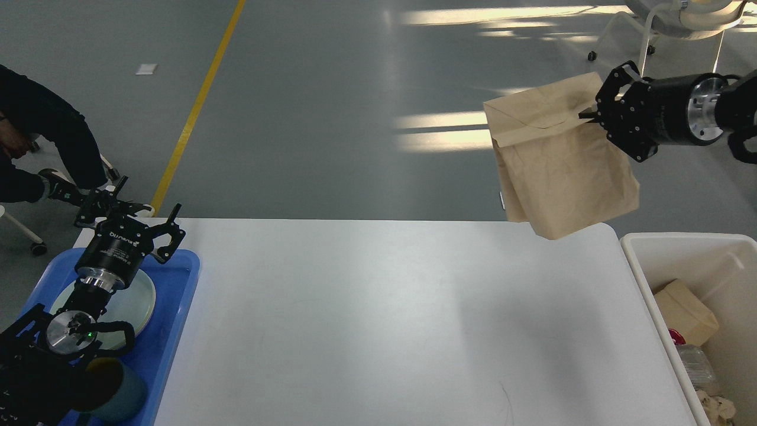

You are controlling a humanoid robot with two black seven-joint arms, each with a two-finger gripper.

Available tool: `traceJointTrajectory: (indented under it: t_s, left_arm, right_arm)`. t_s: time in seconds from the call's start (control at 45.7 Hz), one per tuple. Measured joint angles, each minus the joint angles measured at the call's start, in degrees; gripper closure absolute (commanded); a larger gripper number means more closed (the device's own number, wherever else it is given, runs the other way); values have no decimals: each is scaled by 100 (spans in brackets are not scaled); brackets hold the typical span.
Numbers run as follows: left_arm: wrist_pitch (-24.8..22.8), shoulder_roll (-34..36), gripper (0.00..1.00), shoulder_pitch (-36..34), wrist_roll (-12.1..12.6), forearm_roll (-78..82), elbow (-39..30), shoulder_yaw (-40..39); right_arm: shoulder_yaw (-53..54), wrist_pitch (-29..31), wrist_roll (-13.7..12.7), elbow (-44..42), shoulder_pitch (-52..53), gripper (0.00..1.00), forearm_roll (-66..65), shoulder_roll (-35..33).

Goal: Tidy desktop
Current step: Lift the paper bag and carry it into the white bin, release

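The white desktop (pixel 378 319) fills the lower middle of the head view. My right gripper (pixel 591 112) is shut on the top edge of a brown paper bag (pixel 562 171) and holds it high in the air above the desktop's far right corner, the bag hanging down. My left gripper (pixel 139 216) is open and empty, above the far end of the blue tray (pixel 171 331) at the left.
A cream-white bin (pixel 680 242) stands off the desktop's right edge, holding a brown box, a plastic bottle and crumpled paper. The blue tray holds a pale plate (pixel 136 302) and a dark teal cup (pixel 115 387). A seated person (pixel 35 142) is at far left.
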Motion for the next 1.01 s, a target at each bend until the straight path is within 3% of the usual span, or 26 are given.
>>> traceJointTrajectory:
  t_s: [0.328,0.547,0.569,0.613,0.656,0.722,0.744,1.007]
  left_arm:
    - [0,0,4,-1,0,0,0,0]
    - [0,0,4,-2,0,0,0,0]
    - [0,0,4,-2,0,0,0,0]
    - [0,0,4,-2,0,0,0,0]
    - [0,0,4,-2,0,0,0,0]
    - [0,0,4,-2,0,0,0,0]
    - [0,0,4,-2,0,0,0,0]
    - [0,0,4,-2,0,0,0,0]
  right_arm:
    - [44,-1383,7,-998,-1968,100,-777,-307]
    - [71,-1919,11,-1552,-3121,100,-796,-271]
    - [63,-1937,11,-1598,-3210,92,-796,-271]
    - [51,-1963,11,-1715,-3397,54,-796,-271]
    - [44,-1978,11,-1864,-3603,25,-796,-268]
    - [41,-1987,10,-2083,-3905,4,-799,-232]
    - [44,-1988,9,-2154,-3996,0,-801,-212]
    - [95,-1955,2,-2682,-4539,0,-814,74]
